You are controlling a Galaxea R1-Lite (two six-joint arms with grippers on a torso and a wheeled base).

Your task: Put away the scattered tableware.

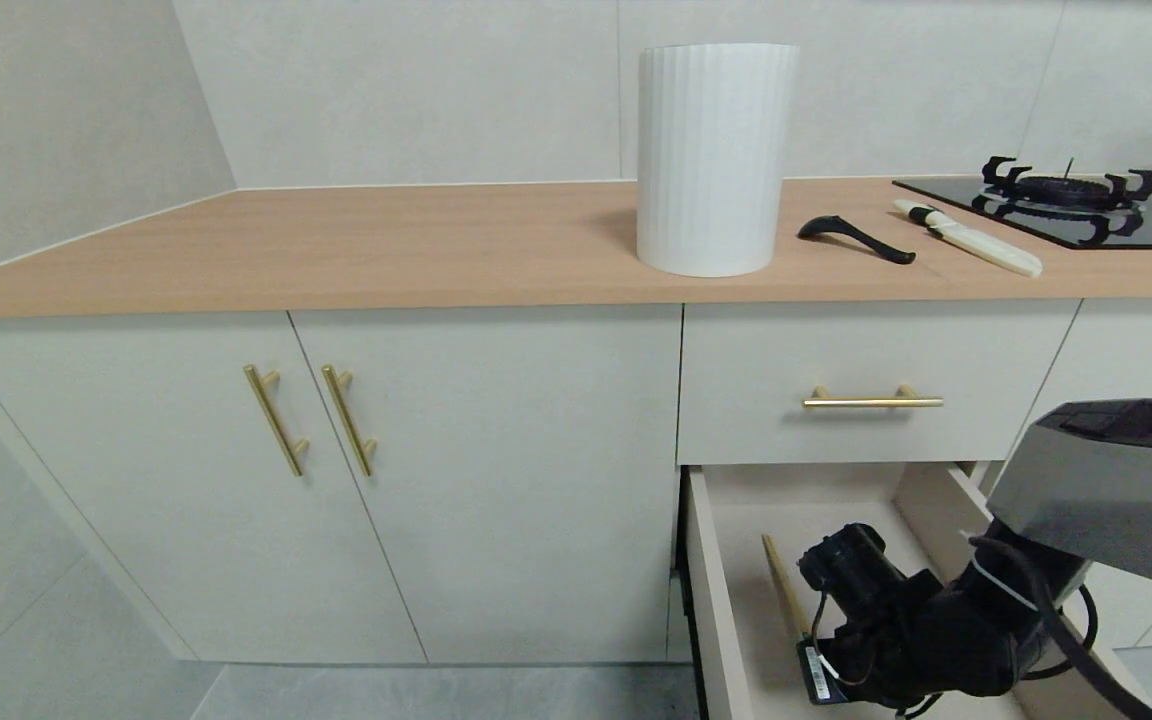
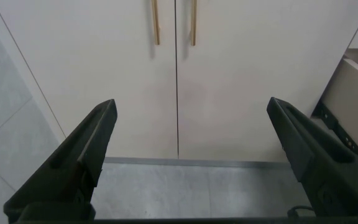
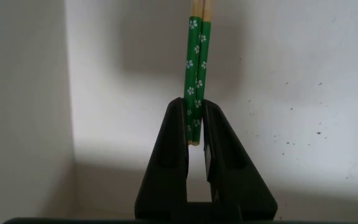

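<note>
A long wooden counter (image 1: 386,240) runs across the upper half of the head view, with pale cabinet doors (image 1: 496,470) under it at centre left. At lower right a drawer (image 1: 714,600) stands pulled out below a shut one.

On the counter, right of centre, a tall white ribbed canister (image 1: 711,160) stands upright. A black hob (image 1: 1066,205) sits at the far right edge of the frame. Between canister and hob lie two pieces of tableware, near each other but apart: a white knife (image 1: 971,240) with a black band on its handle, and a curved black scoop (image 1: 854,237) just beside the canister.

The right arm reaches down into the open drawer at lower right. Its gripper (image 3: 196,134) is clamped on a pair of chopsticks (image 3: 195,68) — green with small white flowers at the held end, bare wood beyond. In the head view the chopsticks (image 1: 784,590) show as a thin wooden line along the drawer's left side.

The left gripper (image 2: 191,106) hangs low before the cabinet doors — fingers spread wide, holding nothing.
</note>
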